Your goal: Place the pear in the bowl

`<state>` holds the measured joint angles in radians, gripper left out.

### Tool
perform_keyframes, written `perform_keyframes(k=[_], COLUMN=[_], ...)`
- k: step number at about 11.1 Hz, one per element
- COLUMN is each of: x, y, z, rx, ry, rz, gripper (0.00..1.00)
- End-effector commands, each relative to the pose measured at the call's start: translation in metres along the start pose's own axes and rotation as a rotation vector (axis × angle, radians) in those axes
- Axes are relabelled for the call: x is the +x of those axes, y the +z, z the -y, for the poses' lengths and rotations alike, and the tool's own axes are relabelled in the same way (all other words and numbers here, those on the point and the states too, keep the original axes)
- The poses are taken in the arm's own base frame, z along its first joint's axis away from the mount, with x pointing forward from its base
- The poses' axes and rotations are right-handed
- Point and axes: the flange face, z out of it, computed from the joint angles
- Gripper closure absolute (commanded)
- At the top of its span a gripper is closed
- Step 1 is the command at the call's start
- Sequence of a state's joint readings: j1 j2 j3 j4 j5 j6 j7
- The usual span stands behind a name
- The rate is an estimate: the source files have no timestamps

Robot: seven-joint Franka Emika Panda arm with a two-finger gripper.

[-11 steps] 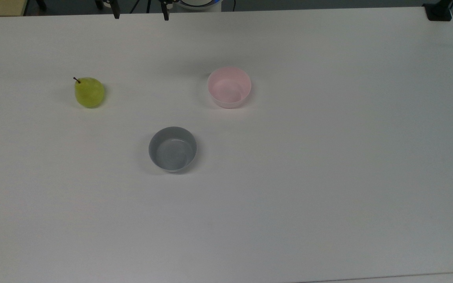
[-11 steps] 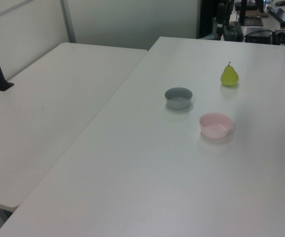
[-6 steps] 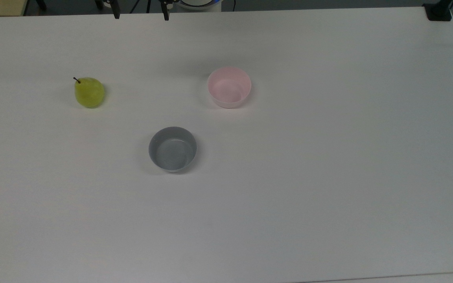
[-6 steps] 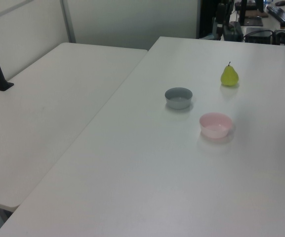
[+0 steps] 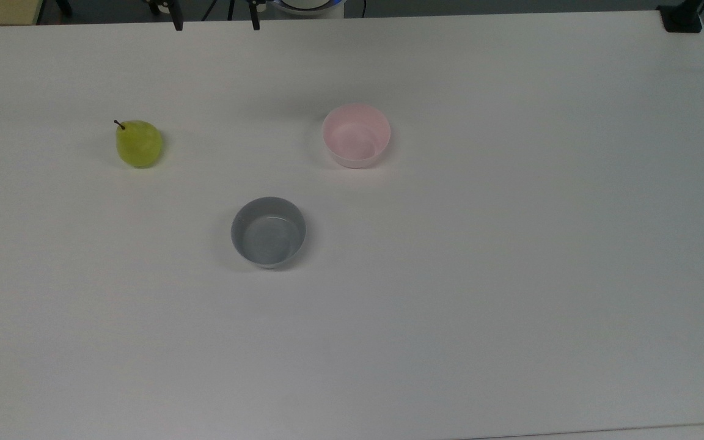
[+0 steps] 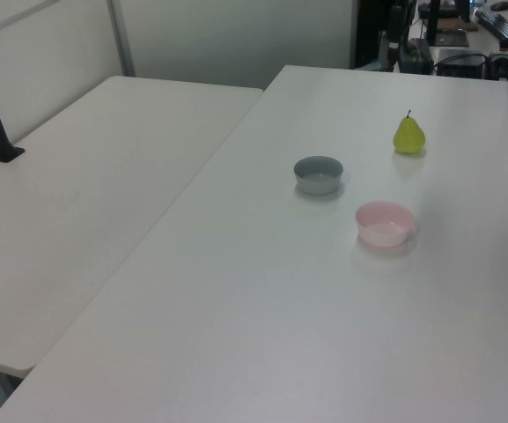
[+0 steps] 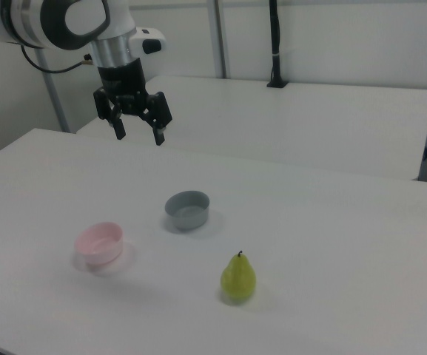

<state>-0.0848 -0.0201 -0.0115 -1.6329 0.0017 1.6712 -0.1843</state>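
Standing upright on the white table [image 5: 511,244], the pear [image 5: 139,143] has not yet been picked up; it rests on its base with the stem up, well apart from the pink bowl [image 5: 356,135]. Taking the pink bowl as the landmark: in the top view the pear lies far to the bowl's left at about the same height, and the grey bowl [image 5: 268,231] sits below and to the bowl's left, between the two but nearer the lower edge. In the right view the pear [image 7: 238,277] stands to the right of the pink bowl [image 7: 100,244] and nearer the camera, with the grey bowl [image 7: 187,209] behind. Both bowls are empty.

Progress, judged from this layout: nothing of the task is done. Reaching for the pear, grasping it, carrying it across and releasing it into the pink bowl all remain.

The tool [image 7: 137,133] hangs in the air above the table, behind and above the pink bowl in the right view. Its two fingers are spread wide, holding nothing and touching nothing.
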Motion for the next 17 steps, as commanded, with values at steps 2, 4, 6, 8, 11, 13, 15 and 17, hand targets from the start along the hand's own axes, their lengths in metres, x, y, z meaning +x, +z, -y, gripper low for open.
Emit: perform_keyframes(k=[2, 4, 6, 8, 11, 13, 15, 17], x=[-0.015, -0.018, -0.027, -0.038, -0.053, -0.055, -0.053, -0.047], y=[0.037, 0.069, 0.111, 0.152, 0.194, 0.215, 0.228, 0.239], z=[-0.053, -0.08, -0.108, -0.141, -0.171, -0.179, -0.182, -0.182], rx=[-0.06, -0.076, -0.112, -0.148, -0.155, -0.108, 0.0, 0.004], ry=[-0.303, -0.276, -0.249, -0.206, -0.16, -0.092, 0.023, 0.056], rz=[0.106, 0.16, 0.113, 0.037, 0.025, 0.03, -0.031, -0.048], gripper=[0.0, 0.0, 0.0, 0.0, 0.0, 0.0, 0.0, 0.0])
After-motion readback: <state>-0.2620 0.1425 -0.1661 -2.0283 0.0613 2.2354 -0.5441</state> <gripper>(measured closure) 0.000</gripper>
